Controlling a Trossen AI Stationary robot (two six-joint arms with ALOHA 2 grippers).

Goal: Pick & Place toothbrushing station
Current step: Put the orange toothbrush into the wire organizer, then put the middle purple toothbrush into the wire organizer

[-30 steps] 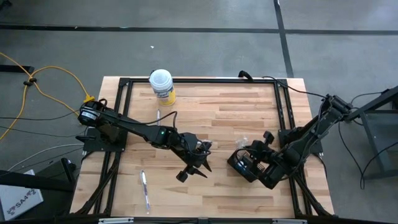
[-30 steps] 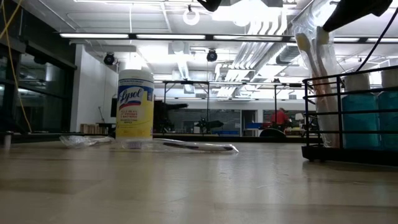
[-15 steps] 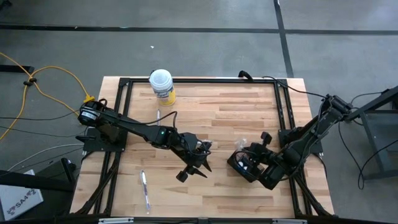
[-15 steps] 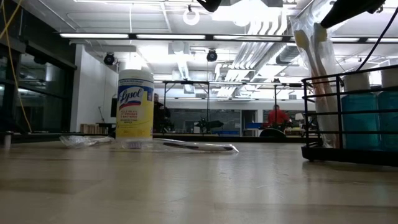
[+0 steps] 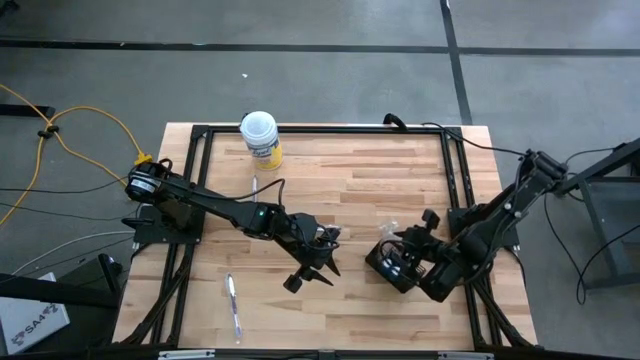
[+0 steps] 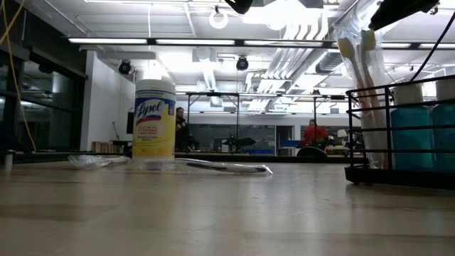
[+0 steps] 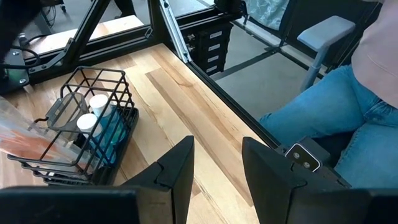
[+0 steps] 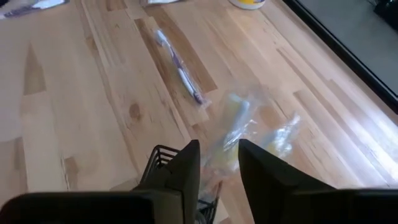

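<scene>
Item: toothbrushing station [image 5: 392, 266], a black wire caddy sitting flat on the desk [image 5: 350, 180] near its right edge, bottles and bagged brushes standing upright in it. In the high view its long axis is running diagonally across the planks. Your right gripper [image 5: 413, 247] is hanging just over it, fingers parted, gripping nothing. You are likely at the release step; next you should be lifting clear. Left gripper [image 5: 322, 262] is waiting mid-desk, fingers apart.

"Lysol" in white script on blue patch of yellow label of white-lidded canister [image 6: 154, 119], seen in low view; smaller print below it unreadable. Card [image 5: 30, 318] on floor, off table by left arm's base: looks like "SAA", unsure.
</scene>
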